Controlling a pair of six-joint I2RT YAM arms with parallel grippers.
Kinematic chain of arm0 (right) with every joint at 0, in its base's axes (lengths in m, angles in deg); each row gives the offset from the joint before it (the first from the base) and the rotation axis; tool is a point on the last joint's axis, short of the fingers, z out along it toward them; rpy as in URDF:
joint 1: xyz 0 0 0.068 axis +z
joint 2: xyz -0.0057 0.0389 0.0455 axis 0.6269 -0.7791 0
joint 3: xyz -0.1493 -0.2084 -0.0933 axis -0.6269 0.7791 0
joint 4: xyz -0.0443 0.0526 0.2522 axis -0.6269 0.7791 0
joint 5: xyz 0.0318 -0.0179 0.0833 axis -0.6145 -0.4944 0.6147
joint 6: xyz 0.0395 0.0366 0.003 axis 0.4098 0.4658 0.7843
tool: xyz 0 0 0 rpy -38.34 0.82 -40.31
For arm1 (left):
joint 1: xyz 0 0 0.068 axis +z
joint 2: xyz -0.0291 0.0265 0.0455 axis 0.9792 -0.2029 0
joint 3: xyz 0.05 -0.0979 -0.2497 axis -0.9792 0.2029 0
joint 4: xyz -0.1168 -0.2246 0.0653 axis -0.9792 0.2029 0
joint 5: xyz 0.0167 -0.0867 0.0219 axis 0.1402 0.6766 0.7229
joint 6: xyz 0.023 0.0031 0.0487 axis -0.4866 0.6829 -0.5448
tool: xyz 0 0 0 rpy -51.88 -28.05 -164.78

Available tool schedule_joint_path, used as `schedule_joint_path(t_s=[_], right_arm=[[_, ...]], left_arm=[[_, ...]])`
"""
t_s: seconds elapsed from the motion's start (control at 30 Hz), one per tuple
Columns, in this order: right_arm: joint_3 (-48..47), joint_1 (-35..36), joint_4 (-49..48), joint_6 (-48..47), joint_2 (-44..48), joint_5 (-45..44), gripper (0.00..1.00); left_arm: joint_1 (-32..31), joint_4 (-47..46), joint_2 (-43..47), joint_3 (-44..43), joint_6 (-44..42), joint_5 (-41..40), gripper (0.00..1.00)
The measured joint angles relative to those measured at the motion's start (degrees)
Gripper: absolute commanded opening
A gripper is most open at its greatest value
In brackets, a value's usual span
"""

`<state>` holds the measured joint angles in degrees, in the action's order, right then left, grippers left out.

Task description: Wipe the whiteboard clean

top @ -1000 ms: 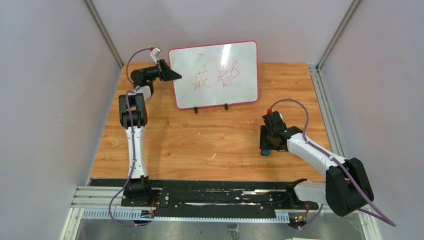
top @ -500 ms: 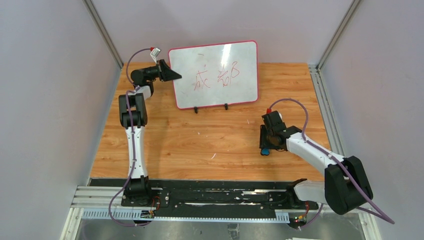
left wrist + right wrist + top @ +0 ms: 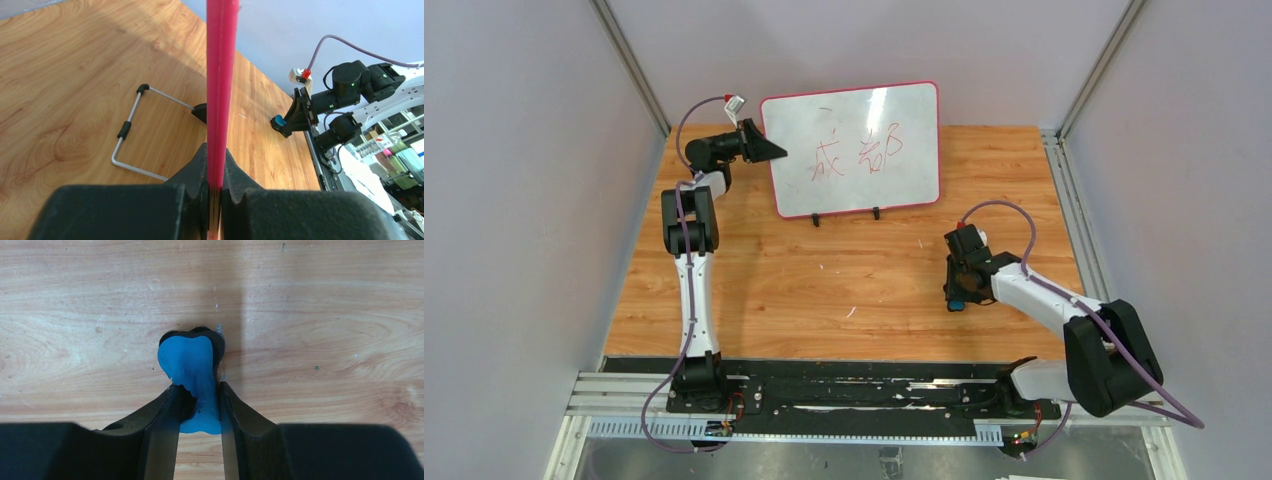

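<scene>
Whiteboard (image 3: 854, 150), standing upright on two small black feet (image 3: 816, 220) at the far side of the wooden table (image 3: 824, 290), its glossy face toward the arms and tilted a little in the top view. Red handwritten characters (image 3: 859, 155) cover the middle of the face. A thin red-pink frame runs round it.

Left gripper (image 3: 769, 150): fingers pressed together on the left edge of the whiteboard. In the left wrist view the red frame (image 3: 220, 75) rises edge-on from between the two black fingers (image 3: 237, 180), which pinch it from both sides. Behind the board a wire stand (image 3: 131, 135) rests on the table.

Right gripper (image 3: 957, 298): lowered to the table on the right, well apart from the board and pointing down. Its fingers (image 3: 165, 410) stand part-way apart on either side of a small blue-and-black eraser (image 3: 190, 365), which lies on the wood. The near half of the eraser sits between them and the rounded far half projects beyond the tips. The inner faces lie at the eraser's flanks. Whether they press it firmly cannot be told.

Between eraser and board lies bare wood with a few small white flecks. Grey walls close the cell on the left, the right and the far side.
</scene>
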<state>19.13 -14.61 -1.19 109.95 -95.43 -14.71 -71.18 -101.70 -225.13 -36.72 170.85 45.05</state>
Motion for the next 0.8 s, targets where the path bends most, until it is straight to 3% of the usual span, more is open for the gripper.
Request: schedule_joint_path(t_s=[0.07,0.1,0.3,0.53,0.8], right_arm=[[-0.02,0.0,-0.07,0.26,-0.31,-0.13,0.05],[-0.02,0.0,-0.13,0.46,-0.42,-0.2,0.01],[-1.49,0.68,1.2,0.72,-0.5,-1.25,0.01],[-11.37,3.08,1.88,-2.14,0.0,-4.0,0.01],[-22.03,3.65,-11.45,-10.78,-2.36,-8.11,0.01]], left_arm=[[0.0,0.0,-0.04,-0.11,0.04,0.02,0.0],[0.0,0.0,-0.04,-0.11,0.07,0.02,0.0],[0.0,0.0,-0.07,-0.15,0.17,0.02,0.0],[0.0,0.0,-0.13,-0.24,0.24,0.02,0.0],[0.04,-0.04,-0.61,-1.07,0.85,0.04,0.0]])
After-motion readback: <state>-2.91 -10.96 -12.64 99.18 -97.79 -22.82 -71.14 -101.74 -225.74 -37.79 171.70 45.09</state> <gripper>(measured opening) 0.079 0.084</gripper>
